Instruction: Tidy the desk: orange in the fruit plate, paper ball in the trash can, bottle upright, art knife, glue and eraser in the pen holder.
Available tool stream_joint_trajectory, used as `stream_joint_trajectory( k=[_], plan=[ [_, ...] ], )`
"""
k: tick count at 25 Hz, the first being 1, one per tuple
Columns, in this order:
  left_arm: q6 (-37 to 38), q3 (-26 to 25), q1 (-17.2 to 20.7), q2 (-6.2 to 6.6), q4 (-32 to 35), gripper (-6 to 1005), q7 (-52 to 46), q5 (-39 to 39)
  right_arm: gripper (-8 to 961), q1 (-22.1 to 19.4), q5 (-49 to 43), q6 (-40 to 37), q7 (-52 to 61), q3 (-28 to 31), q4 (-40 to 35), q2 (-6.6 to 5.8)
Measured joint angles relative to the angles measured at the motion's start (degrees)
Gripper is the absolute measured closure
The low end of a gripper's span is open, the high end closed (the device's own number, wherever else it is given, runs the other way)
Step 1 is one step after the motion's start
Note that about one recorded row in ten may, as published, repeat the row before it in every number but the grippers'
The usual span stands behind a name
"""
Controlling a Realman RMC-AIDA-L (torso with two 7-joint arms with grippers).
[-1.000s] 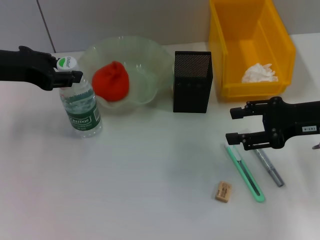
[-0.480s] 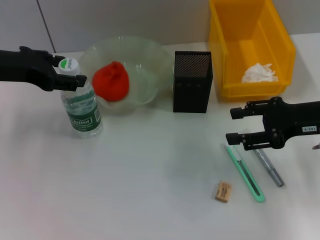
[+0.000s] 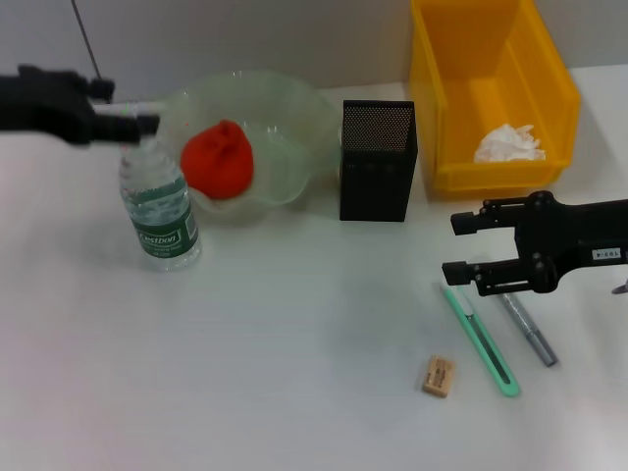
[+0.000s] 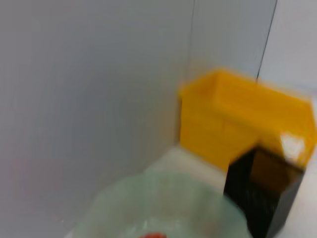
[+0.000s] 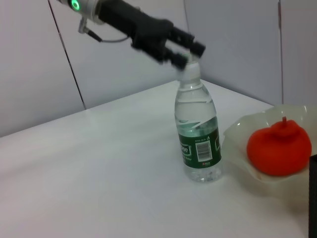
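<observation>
The bottle stands upright beside the glass fruit plate, which holds the orange. My left gripper hovers open just above the bottle's cap, not holding it; the right wrist view shows the same gripper over the bottle. The paper ball lies in the yellow trash can. The black mesh pen holder stands between plate and can. My right gripper is open above the green art knife and the grey glue stick. The eraser lies nearer the front.
The left wrist view shows the trash can, the pen holder and the plate's rim against a grey wall. Bare white tabletop spreads across the front and left.
My left gripper has lifted up and back off the bottle's cap, leaving the bottle standing. The right arm has not moved.
</observation>
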Motion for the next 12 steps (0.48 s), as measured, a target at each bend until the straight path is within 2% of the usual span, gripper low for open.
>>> stream_joint_trajectory(
  k=[1,2,5,9,12],
  plan=[
    [2.0,-2.6,0.0,0.63,0.1,195,0.0,-4.3,270,0.0,0.0,0.0,0.1,0.0,0.1,0.03],
    [2.0,-2.6,0.0,0.63,0.1,196,0.0,-4.3,270,0.0,0.0,0.0,0.1,0.0,0.1,0.03],
    [7.5,-6.4,0.2,1.81,-0.6,199,-0.1,-12.3,270,0.0,0.0,-0.1,0.2,0.0,0.1,0.11],
    [16.9,-8.0,0.5,3.56,-4.2,199,0.0,-22.1,271,0.2,0.1,-0.1,0.8,0.0,0.1,0.12],
    [22.5,-7.8,0.5,3.56,-7.0,200,1.5,-25.3,271,0.4,0.1,-0.1,1.2,0.0,0.1,0.11]
  ],
)
